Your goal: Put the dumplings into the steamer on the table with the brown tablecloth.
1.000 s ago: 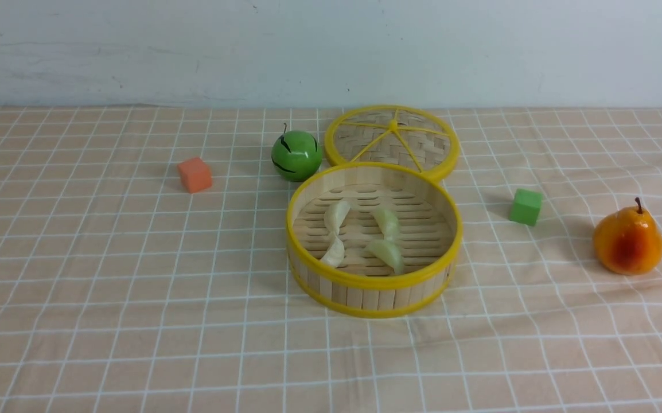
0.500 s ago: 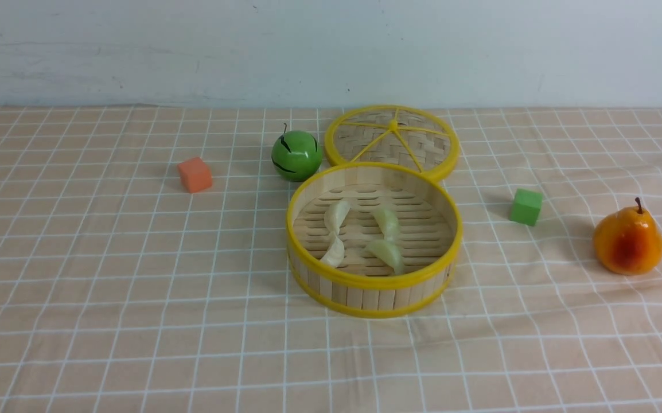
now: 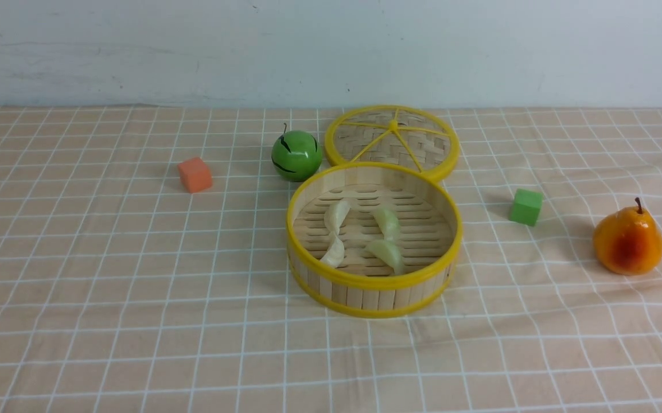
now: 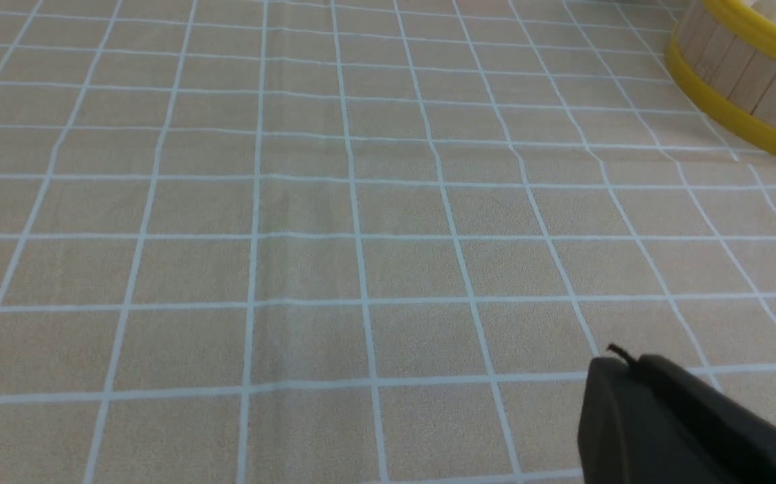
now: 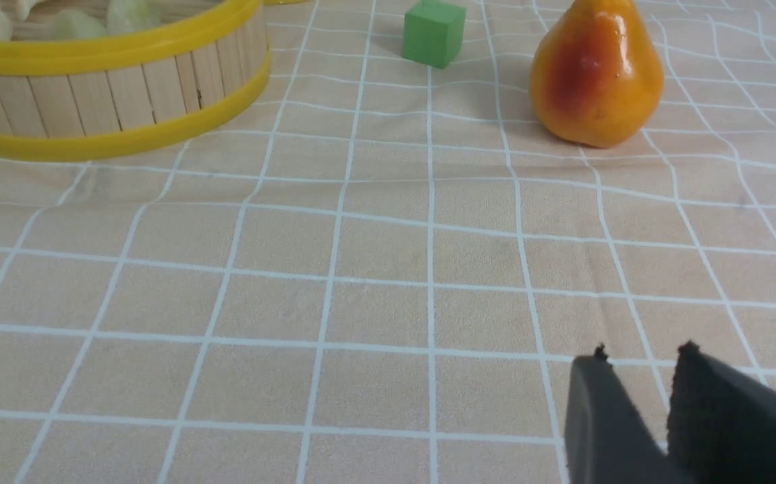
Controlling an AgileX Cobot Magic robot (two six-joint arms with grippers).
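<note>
Inside the steamer (image 3: 374,280) lie four dumplings (image 3: 388,253), well apart from both tools (left (image 4: 620,366) clenched, right (image 5: 640,356) parted, empty).

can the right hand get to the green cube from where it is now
Probably yes. The right hand is empty, slightly open, low over bare cloth, and the green cube stands alone between the steamer and the pear, nothing blocking it.
</note>
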